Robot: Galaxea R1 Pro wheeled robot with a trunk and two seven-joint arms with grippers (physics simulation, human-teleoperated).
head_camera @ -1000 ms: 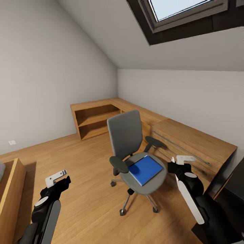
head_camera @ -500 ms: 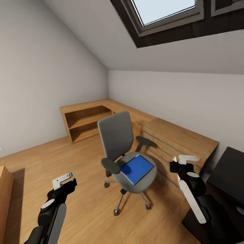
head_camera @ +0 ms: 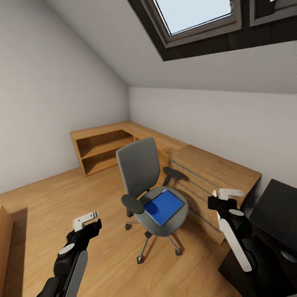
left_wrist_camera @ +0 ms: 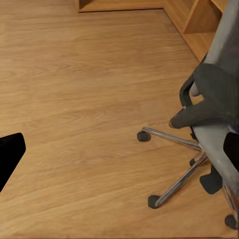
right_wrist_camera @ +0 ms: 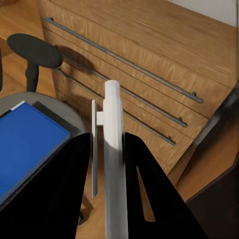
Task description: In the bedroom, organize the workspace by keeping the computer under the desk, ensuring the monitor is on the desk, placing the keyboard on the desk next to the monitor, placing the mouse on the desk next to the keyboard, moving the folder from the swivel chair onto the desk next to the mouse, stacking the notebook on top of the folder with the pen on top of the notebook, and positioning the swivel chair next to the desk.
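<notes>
Two arms hang ahead of the robot with the swivel chair (head_camera: 153, 194) between them, and on its grey seat lies the folder (head_camera: 163, 206), flat and bright blue, its long axis running diagonally from the near-left corner of the seat toward the wooden drawer cabinet (head_camera: 214, 173) behind. The right end effector (head_camera: 225, 193) is raised just beside the seat's right rim, so the folder lies to its left and lower, near but not touching; the right wrist view has the blue corner (right_wrist_camera: 27, 144) off to one side of the black fingers (right_wrist_camera: 113, 149), which stand close together with a white pen between them, so I'd call it nearly closed and holding the pen. The left end effector (head_camera: 86, 219) hovers over bare floor, well apart from the chair's chrome base (left_wrist_camera: 174, 164), and from here I cannot tell how wide it stands. The right arm is plainly the nearer one for the folder, I'd judge; it would need to open, swing left over the seat and come down along an edge. The black counter (head_camera: 278, 206) sits at the far right, beyond the right arm, which is where the folder must go.
</notes>
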